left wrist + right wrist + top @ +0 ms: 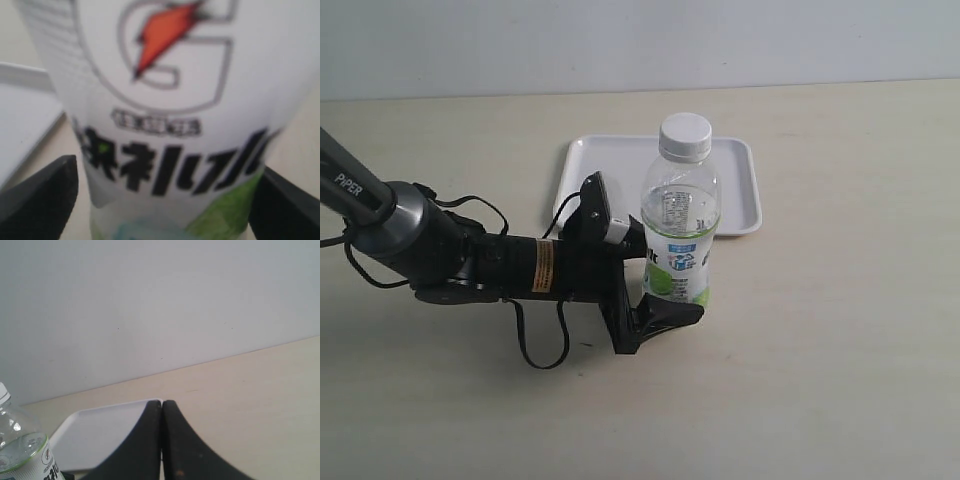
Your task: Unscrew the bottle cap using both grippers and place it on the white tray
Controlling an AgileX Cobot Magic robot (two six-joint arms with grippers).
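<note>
The left arm [430, 240] reaches in low over the table [840, 350] from the bottle's left, with a loose black cable [535, 350] looping down beneath it. Its left tool [655, 275] straddles the lower, labelled part of the bottle [678, 215], one finger on the bottle's far side and the other across the front of its base. In the left wrist view both black fingers [40, 195] meet the bottle's sides, so the tool is pinching the bottle. That view is blurred and filled by the label [165, 125], which shows an orange bolt logo, black lettering and a green band below.

The bottle stands upright on the table, clear above the label. The bottle cap [685, 137] is white and sits on the bottle's neck. The white tray [590, 160] lies flat on the table just behind the bottle, with nothing on the parts of it that show.

The right tool [161, 403] does not show in the exterior view. In the right wrist view its two black fingers [142, 445] are pressed together with nothing between them, raised off the table. Beyond them lie the tray's corner and the bottle's shoulder, well apart from the fingertips.
</note>
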